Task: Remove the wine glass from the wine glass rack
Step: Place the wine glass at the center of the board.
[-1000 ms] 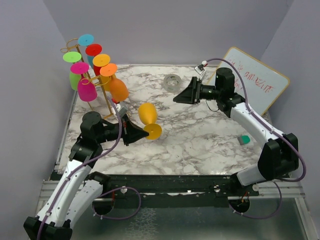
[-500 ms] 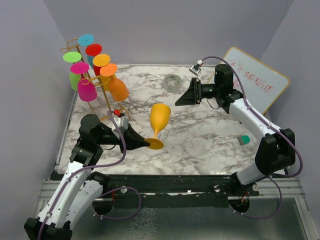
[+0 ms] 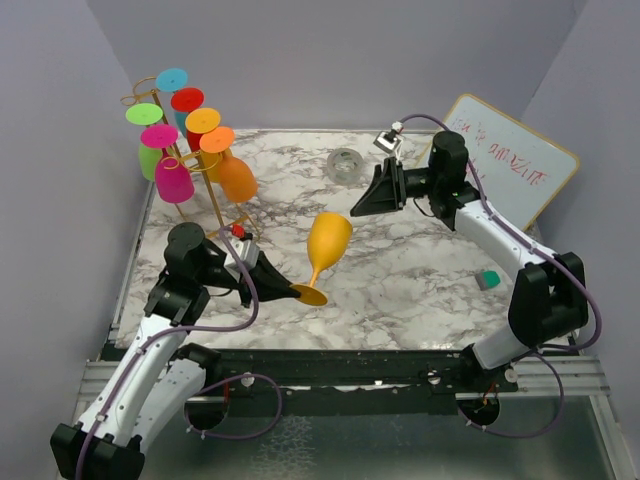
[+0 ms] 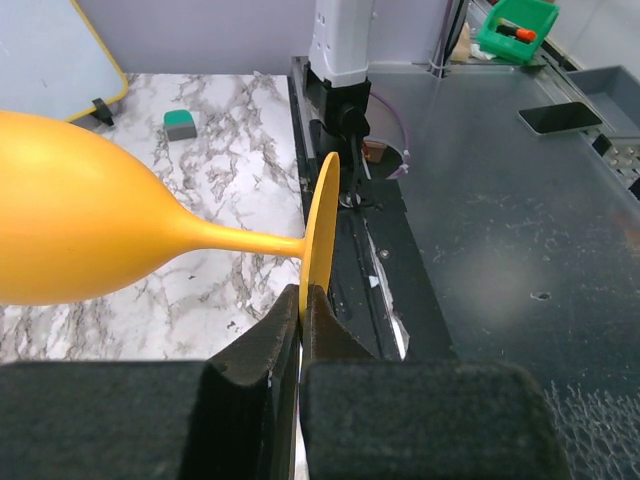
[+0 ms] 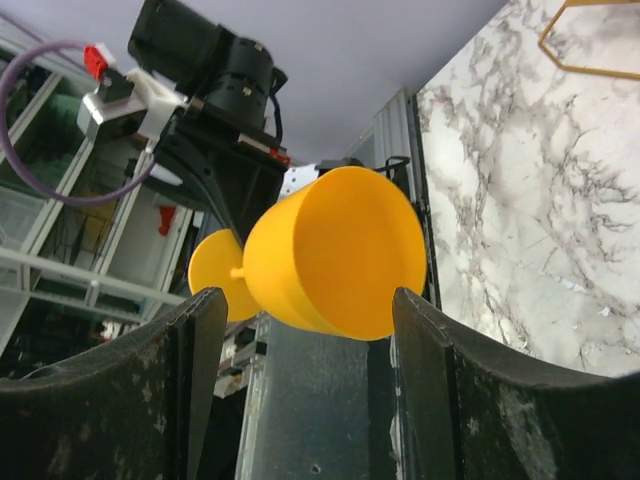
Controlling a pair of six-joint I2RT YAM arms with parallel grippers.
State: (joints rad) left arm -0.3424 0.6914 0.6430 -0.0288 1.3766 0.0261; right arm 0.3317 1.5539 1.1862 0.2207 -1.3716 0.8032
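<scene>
Change was seen mainly in the tilt of the wine glass (image 3: 328, 240). A second earlier it had been held tilted bowl-down, with the foot turned toward the overhead camera. It was now brought close to level, bowl pointing toward the right arm, well above the marble table (image 3: 430, 280). It was held well apart from the wine glass rack (image 3: 208, 200), on which the other glasses (image 3: 236, 178) were left hanging upside down. The removal itself was therefore judged to be done, with only a setting-down or a hand-over remaining. The foot was not touching the table.

The left gripper (image 3: 292, 291) was closed on the rim of the foot, with the disc pinched edge-on between its two pads (image 4: 250, 360). The right gripper (image 3: 362, 203) had been moved a little nearer. Its jaws were spread wide with nothing held, and the bowl was framed between them in the right wrist view though not touched.

The glass was seen to be an opaque yellow-orange, with a rounded bowl, a thin stem and a flat round foot. From its smooth, matt surface it was judged to be plastic and light.
</scene>
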